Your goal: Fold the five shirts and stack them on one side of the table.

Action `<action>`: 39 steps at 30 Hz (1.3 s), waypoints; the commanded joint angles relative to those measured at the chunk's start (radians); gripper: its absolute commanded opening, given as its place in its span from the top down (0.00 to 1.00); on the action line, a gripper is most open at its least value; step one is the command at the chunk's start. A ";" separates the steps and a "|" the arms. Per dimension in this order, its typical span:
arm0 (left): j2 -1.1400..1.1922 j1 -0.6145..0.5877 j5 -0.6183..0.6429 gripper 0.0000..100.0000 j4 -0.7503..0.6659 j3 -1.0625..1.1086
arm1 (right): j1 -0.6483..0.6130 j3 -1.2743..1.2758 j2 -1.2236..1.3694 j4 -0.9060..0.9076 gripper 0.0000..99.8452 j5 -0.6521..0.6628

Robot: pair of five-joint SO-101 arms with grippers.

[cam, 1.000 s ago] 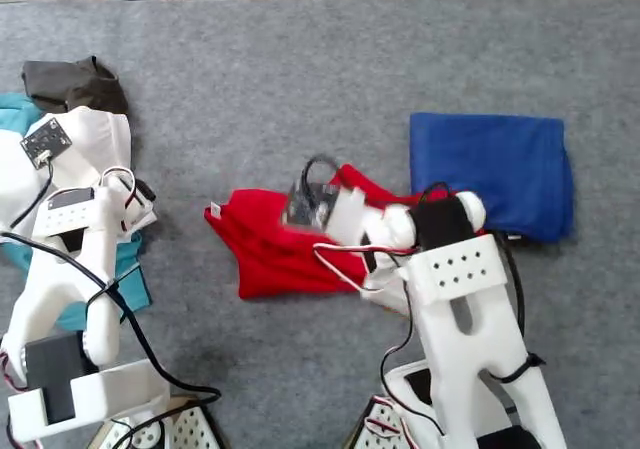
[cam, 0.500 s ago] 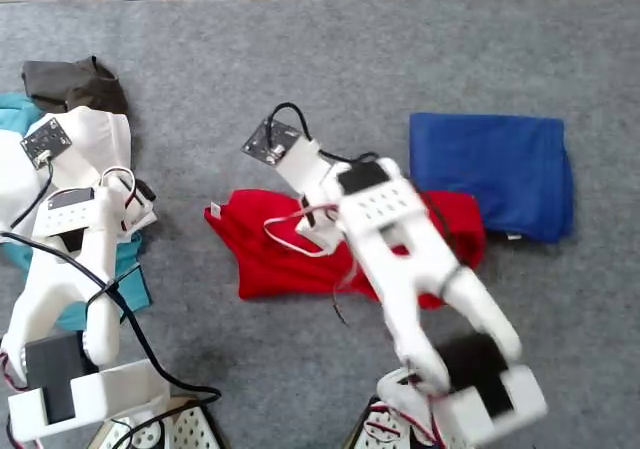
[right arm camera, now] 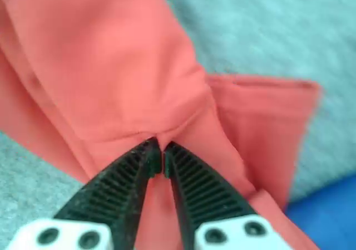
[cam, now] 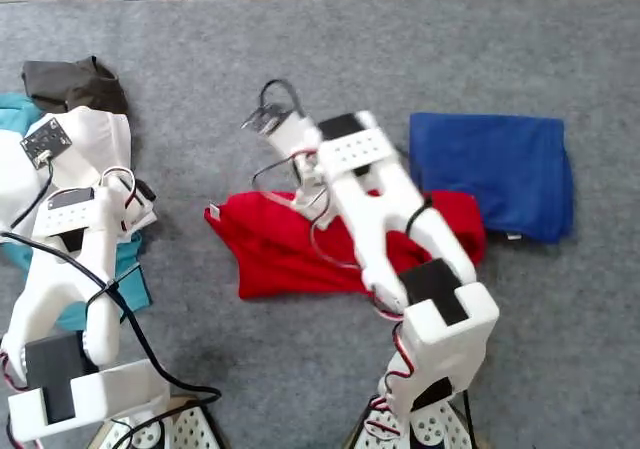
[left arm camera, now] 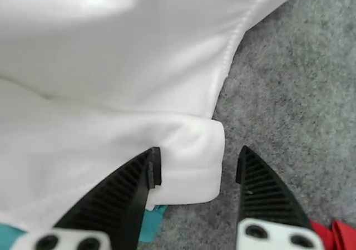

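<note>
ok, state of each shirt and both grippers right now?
red shirt: rumpled, not folded yet
blue shirt: folded flat
teal shirt: mostly covered
white shirt: unfolded, lying on teal shirt
dark shirt: crumpled
left gripper: open over white shirt's corner
right gripper: shut on red shirt

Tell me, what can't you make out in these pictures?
- Middle of the red shirt: high view, the right arm lies across it.
- Teal shirt: high view, mostly under the white shirt and left arm.
- Blue shirt: right wrist view, cut off by the frame edge.
- How much cloth the right gripper pinches: right wrist view, shut jaws hide it.
</note>
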 commanded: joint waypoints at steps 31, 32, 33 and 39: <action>-0.011 0.005 -0.008 0.77 0.026 -0.033 | -0.021 -0.414 0.211 0.077 0.75 -0.170; -0.011 0.005 -0.008 0.77 0.026 -0.033 | -0.023 -0.430 0.275 0.081 0.76 -0.164; -0.011 0.005 -0.008 0.77 0.026 -0.033 | -0.025 -0.452 0.337 0.086 0.78 -0.167; -0.011 0.007 -0.043 0.77 0.021 -0.033 | -0.015 -0.693 0.579 0.279 0.92 -0.173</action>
